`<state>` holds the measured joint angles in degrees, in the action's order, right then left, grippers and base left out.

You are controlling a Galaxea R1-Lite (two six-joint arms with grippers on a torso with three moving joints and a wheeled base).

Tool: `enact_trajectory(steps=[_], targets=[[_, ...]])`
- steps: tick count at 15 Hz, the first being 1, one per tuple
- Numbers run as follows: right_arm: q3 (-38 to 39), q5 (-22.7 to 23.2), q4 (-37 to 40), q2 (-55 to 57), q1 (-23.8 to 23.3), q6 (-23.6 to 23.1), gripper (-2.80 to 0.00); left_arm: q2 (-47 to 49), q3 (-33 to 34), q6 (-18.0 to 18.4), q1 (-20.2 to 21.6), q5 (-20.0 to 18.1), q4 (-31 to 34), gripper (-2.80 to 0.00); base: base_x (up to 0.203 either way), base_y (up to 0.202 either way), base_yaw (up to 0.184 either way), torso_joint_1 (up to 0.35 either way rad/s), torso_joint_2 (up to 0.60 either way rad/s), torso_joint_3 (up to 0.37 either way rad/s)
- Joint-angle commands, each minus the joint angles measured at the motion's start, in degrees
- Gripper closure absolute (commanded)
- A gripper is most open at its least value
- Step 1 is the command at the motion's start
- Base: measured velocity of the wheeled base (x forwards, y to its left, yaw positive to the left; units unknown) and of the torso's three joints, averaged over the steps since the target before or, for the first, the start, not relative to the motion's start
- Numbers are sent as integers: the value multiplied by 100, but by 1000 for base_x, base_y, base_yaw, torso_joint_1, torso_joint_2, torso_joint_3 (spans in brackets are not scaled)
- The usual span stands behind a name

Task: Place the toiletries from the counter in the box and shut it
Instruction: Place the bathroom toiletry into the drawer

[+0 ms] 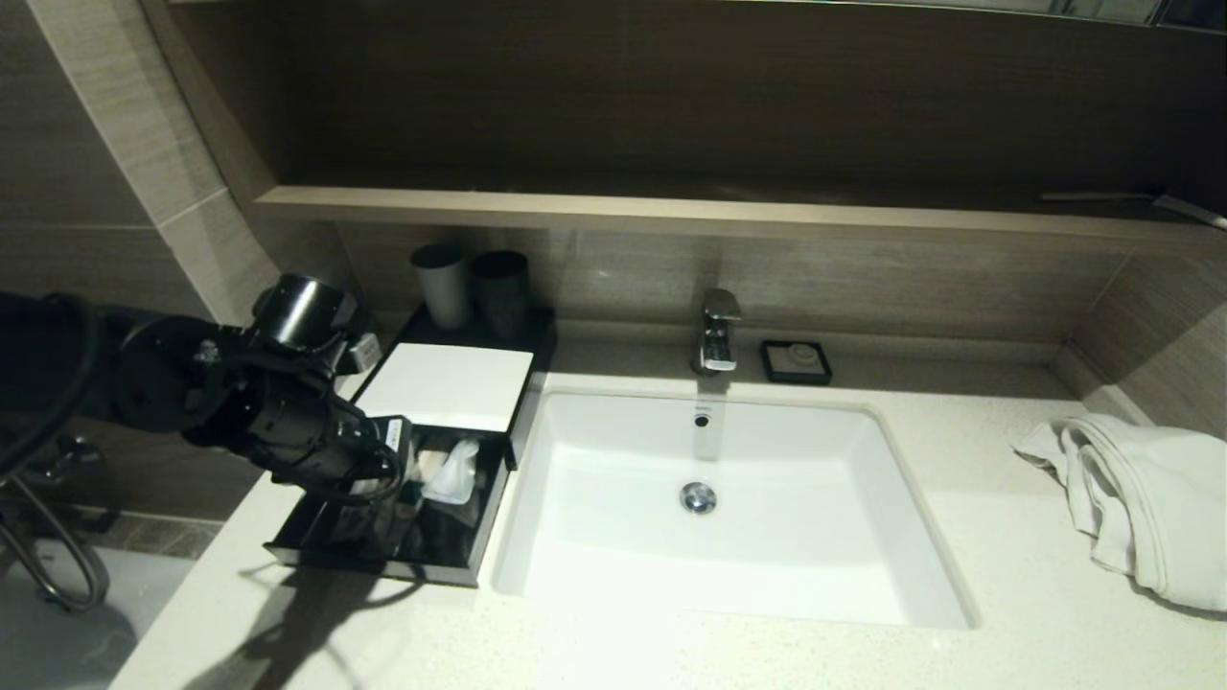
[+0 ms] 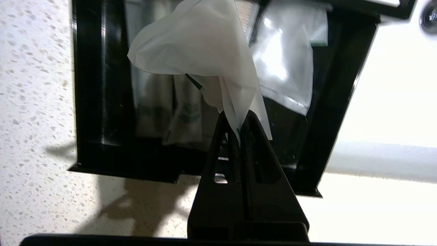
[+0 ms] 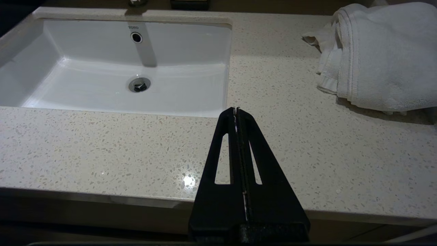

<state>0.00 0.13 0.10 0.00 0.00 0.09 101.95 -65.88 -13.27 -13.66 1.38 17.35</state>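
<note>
Your way into the open drawer is from above; sachets already fill its back, white lid covers the box behind it.

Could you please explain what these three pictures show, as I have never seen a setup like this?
This is a two-armed robot at a bathroom counter. The wide picture comes from a camera on its head; the other two come from cameras on its wrists, looking along the black fingers. The left gripper is shut on a white plastic sachet, held over the open drawer of a black box, where other sachets already lie. The right gripper is shut, holds nothing, and hangs idle over the counter's front edge. Also there: a sink, a tap, two cups, a soap dish and a towel.
</note>
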Motion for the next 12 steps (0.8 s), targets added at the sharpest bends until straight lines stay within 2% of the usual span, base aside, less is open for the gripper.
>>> enact_trajectory(steps=[1, 3, 4, 6, 12], targets=[[0, 4, -1, 0, 0, -1, 0, -7, -10, 20, -168, -11, 119, 0, 0, 0, 0, 0, 0, 0], [0, 4, -1, 0, 0, -1, 0, 28, -59, 108, -234, -98, 326, 0, 0, 0, 0, 0, 0, 0], [0, 4, -1, 0, 0, -1, 0, 42, -139, 121, -236, -310, 471, 0, 0, 0, 0, 0, 0, 0], [0, 4, -1, 0, 0, -1, 0, 140, -294, 123, -234, -479, 678, 0, 0, 0, 0, 0, 0, 0], [0, 4, -1, 0, 0, -1, 0, 739, -653, 166, -191, -490, 796, 0, 0, 0, 0, 0, 0, 0]])
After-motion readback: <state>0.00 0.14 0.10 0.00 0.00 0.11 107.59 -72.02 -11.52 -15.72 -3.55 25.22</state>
